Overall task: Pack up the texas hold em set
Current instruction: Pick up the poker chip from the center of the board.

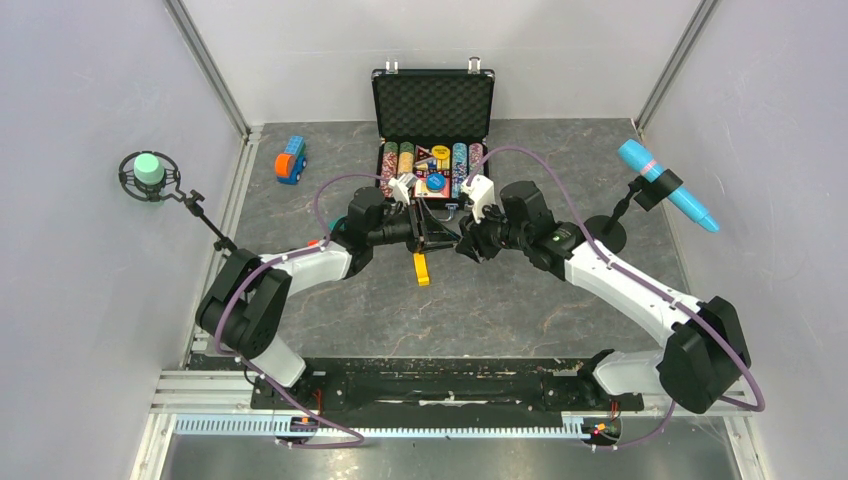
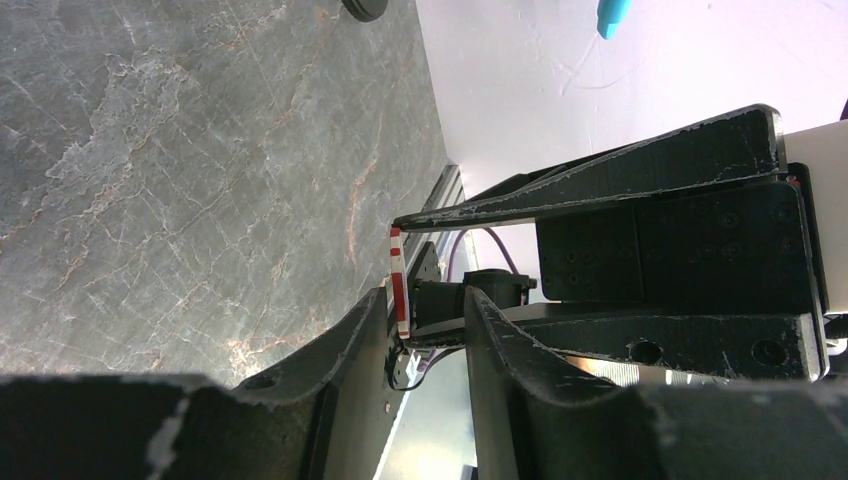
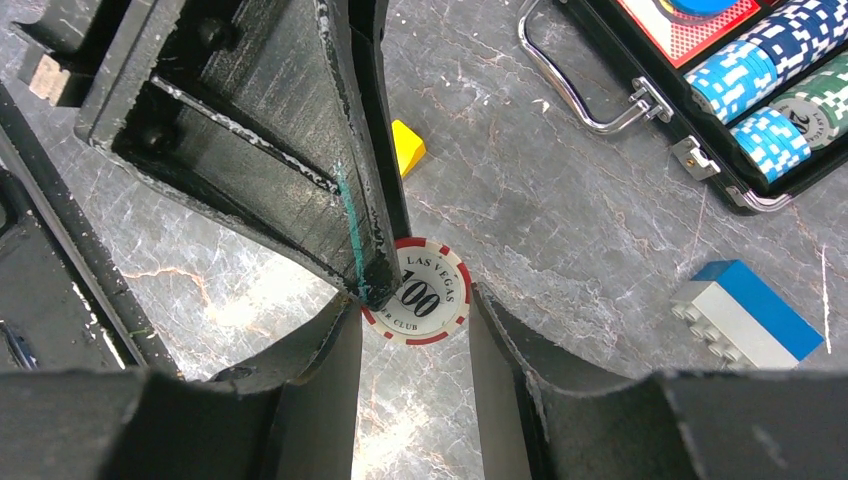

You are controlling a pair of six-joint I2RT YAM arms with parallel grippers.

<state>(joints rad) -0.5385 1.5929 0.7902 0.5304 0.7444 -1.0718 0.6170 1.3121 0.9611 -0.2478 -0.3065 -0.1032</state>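
The black briefcase [image 1: 432, 75] stands open at the back centre, with rows of coloured chips [image 1: 432, 160] in its tray. Its silver handle [image 3: 580, 95] and chip rows [image 3: 780, 50] show in the right wrist view. Both grippers meet above the table in front of it. My right gripper [image 3: 415, 300] is shut on the rim of a white, red-edged "100" chip [image 3: 430, 292]. The chip appears edge-on in the left wrist view [image 2: 400, 280]. My left gripper [image 2: 428, 300] is open around the chip, with one finger [image 3: 370, 200] lying across its face.
A yellow block [image 1: 422, 268] lies just in front of the grippers. Red and blue toy bricks [image 1: 291, 160] sit at the back left. A blue and white brick [image 3: 745, 310] lies near the case. Stands with a green object [image 1: 148, 172] and a blue object [image 1: 665, 185] flank the table.
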